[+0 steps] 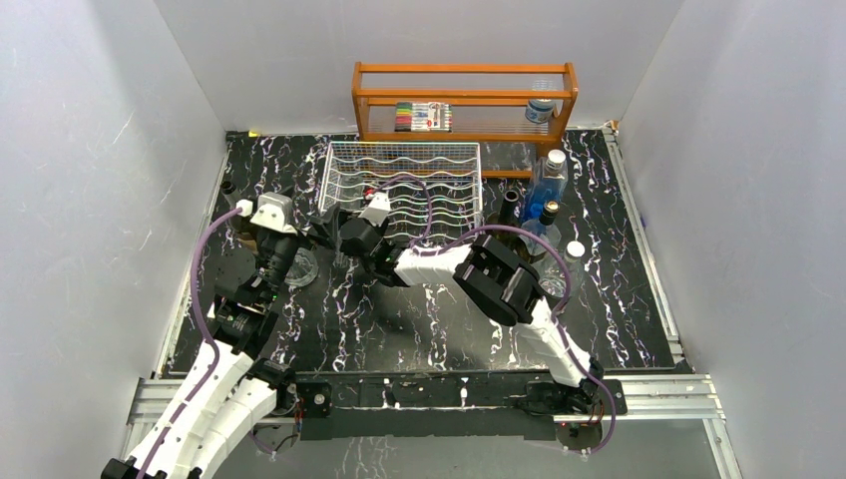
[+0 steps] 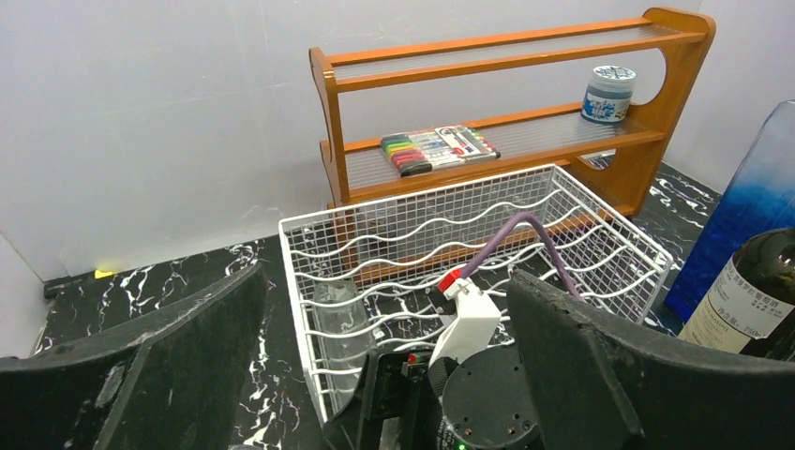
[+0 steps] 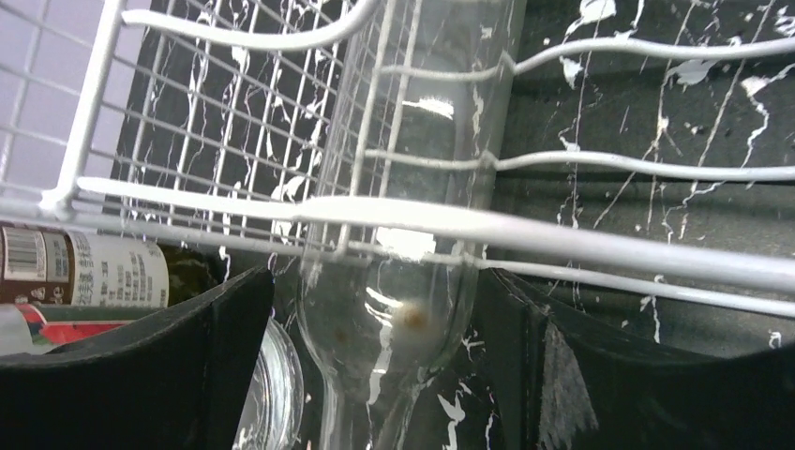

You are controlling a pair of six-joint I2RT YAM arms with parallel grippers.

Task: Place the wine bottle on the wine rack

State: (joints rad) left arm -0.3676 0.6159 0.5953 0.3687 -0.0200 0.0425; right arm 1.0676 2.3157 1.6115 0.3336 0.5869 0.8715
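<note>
Wine rack [image 1: 404,185]: one, at the table's 12 o'clock.
Wine bottles [image 3: 403,169]: several, one, clear glass, lying in the rack's 9 o'clock-end cradle.
Right gripper [image 3: 375,281]: released, jaws flanking the bottle's shoulder.
Left gripper [image 2: 384,281]: spread wide, empty.
Orange shelf [image 1: 464,98]: one, holding one marker pack [image 2: 439,148] and one jar [image 2: 607,92].

Top view: fixed high at the near edge, looking down over the whole table [image 1: 419,324] to the rack [image 1: 399,165] and shelf [image 1: 464,68] at the far side.
Left wrist: raised, facing the far wall, rack and shelf at mid range.
Right wrist: hard against the rack's wires, a clear bottle [image 3: 412,281] filling the centre.
Shared: all three show the rack.
</note>
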